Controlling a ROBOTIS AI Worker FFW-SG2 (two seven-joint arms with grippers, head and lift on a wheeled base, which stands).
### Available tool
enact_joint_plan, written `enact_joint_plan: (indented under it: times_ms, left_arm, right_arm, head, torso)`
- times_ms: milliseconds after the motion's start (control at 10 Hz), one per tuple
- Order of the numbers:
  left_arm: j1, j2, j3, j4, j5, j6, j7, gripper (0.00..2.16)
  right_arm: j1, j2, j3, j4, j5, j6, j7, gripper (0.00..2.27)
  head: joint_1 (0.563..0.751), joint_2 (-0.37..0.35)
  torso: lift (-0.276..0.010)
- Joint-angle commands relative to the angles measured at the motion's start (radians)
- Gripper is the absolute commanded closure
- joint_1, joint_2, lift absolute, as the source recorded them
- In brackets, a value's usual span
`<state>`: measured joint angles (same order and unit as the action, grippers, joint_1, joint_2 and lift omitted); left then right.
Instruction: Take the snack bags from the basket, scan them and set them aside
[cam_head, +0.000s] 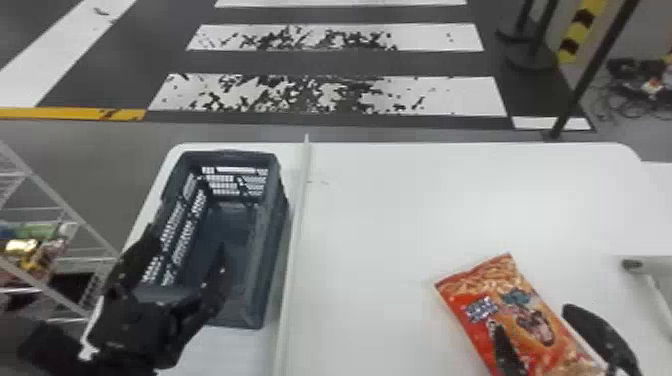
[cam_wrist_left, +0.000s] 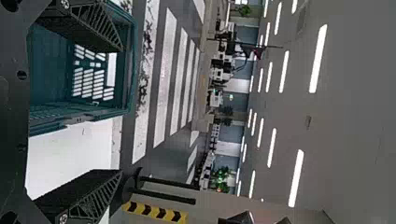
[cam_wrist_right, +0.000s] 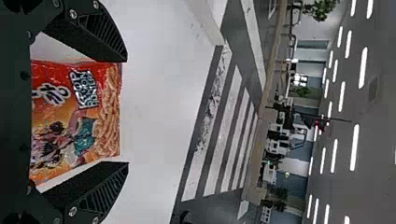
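Observation:
My left gripper (cam_head: 186, 250) is open over the near part of the dark basket (cam_head: 272, 235), one finger by its left wall and one above the inside, where no bag can be seen. In the left wrist view the same gripper (cam_wrist_left: 121, 111) has widely parted fingers, with the basket (cam_wrist_left: 133, 70) beyond. At the table's near right, my right gripper (cam_head: 532, 320) stands open around a red and orange snack bag (cam_head: 480, 295). Its left finger overlaps the bag. The right wrist view has the bag (cam_wrist_right: 79, 112) between the spread fingers of my right gripper (cam_wrist_right: 126, 112).
The basket stands on a white table (cam_head: 400, 210), left of a pale raised strip (cam_head: 295, 225). A wire rack (cam_head: 65, 215) with packets is beyond the table's left side. A pale rod with a dark tip (cam_head: 632, 265) lies at the right.

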<state>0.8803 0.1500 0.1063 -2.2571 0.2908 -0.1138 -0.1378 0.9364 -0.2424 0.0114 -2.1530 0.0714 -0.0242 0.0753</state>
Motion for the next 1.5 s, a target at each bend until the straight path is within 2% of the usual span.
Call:
enact_joint_plan:
  times_ms: [0, 200, 300, 500, 600, 800, 1200, 1400]
  left_arm:
    - [-0.003, -0.003, -0.007, -0.021, 0.001, 0.076, 0.0, 0.07]
    - [-0.012, -0.001, -0.017, -0.021, -0.001, 0.101, -0.002, 0.07]
    - [-0.014, -0.001, -0.019, -0.021, -0.001, 0.116, -0.002, 0.07]
    - [-0.017, -0.001, -0.019, -0.016, 0.007, 0.116, -0.008, 0.07]
    - [-0.017, -0.001, -0.02, -0.015, 0.01, 0.116, -0.013, 0.07]
    - [-0.017, 0.003, -0.02, -0.013, 0.024, 0.116, -0.026, 0.07]
    - [-0.015, 0.005, -0.02, -0.016, 0.033, 0.116, -0.052, 0.07]
    - [-0.012, 0.003, -0.02, -0.015, 0.033, 0.113, -0.057, 0.07]
  right_arm:
    - [0.025, -0.003, 0.025, -0.005, 0.064, 0.07, 0.0, 0.16]
    - [0.05, -0.006, 0.073, 0.013, 0.12, 0.088, -0.016, 0.17]
    - [0.044, -0.006, 0.102, 0.044, 0.145, 0.076, -0.045, 0.17]
    - [0.028, -0.011, 0.191, 0.076, 0.266, 0.128, -0.12, 0.17]
    - [0.015, -0.011, 0.209, 0.098, 0.285, 0.155, -0.135, 0.17]
    - [-0.011, -0.028, 0.246, 0.147, 0.341, 0.152, -0.227, 0.2]
    - [-0.044, -0.029, 0.256, 0.177, 0.38, 0.214, -0.304, 0.22]
    - [-0.056, -0.029, 0.252, 0.182, 0.373, 0.244, -0.313, 0.22]
  head:
    - [0.695, 0.076]
    - [0.695, 0.08]
    - [0.695, 0.091]
    - [0.695, 0.112]
    - [0.695, 0.134]
    - [0.695, 0.151]
    - [0.695, 0.108]
    - [0.695, 0.08]
  torso:
    - [-0.075]
    - [-0.075]
    - [-0.075]
    - [-0.075]
    - [-0.075]
    - [-0.075]
    - [-0.075]
    - [-0.075]
